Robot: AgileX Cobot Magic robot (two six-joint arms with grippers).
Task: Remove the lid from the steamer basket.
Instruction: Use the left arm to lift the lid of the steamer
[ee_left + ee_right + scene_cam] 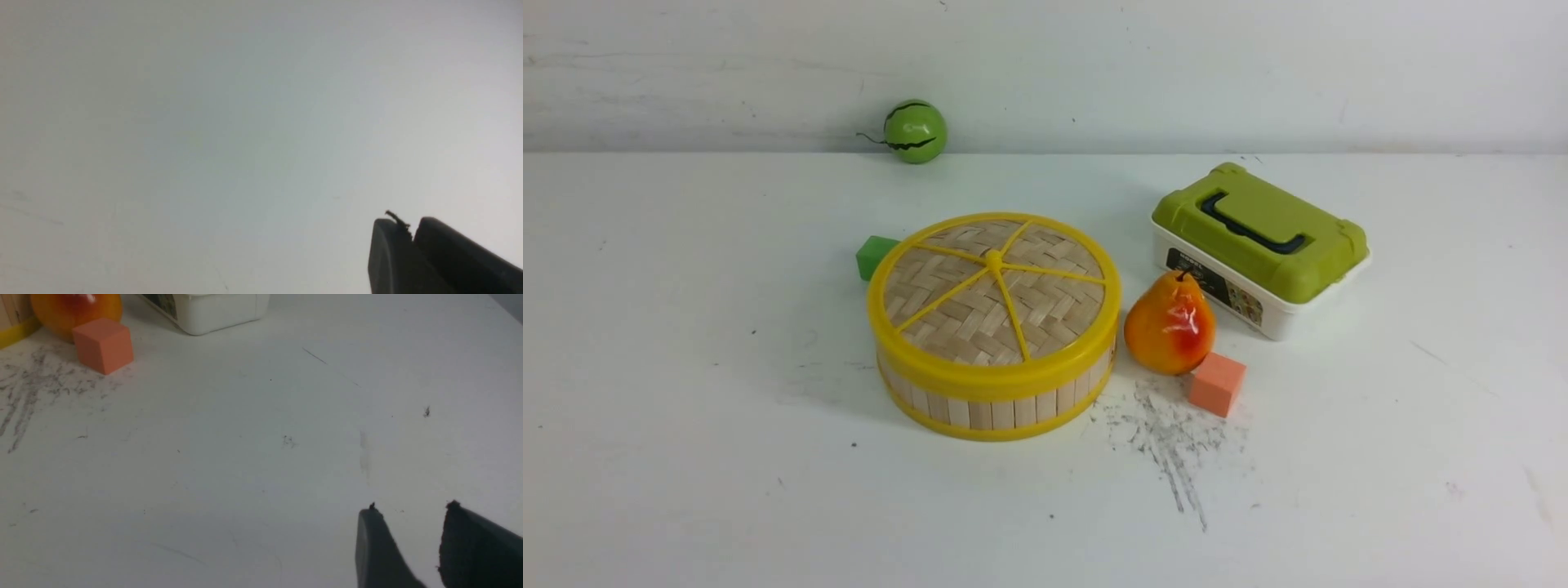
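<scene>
Front view as guide, bring the spread right pincer [412, 514] over the lid [980, 314], seated on the basket [996, 408] mid table [727, 457] just left of the pear [1170, 324], pinch the knob [993, 260], lift straight up, and hold the pressed-together left pincer [410, 234] clear.

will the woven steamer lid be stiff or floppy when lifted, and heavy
The lid probably stays stiff: a thick yellow rim and spokes frame the weave. Likely light, being thin woven strips and plastic. Its smooth rim may slip, and it sits flush on the steamer basket, which might lift along.
</scene>
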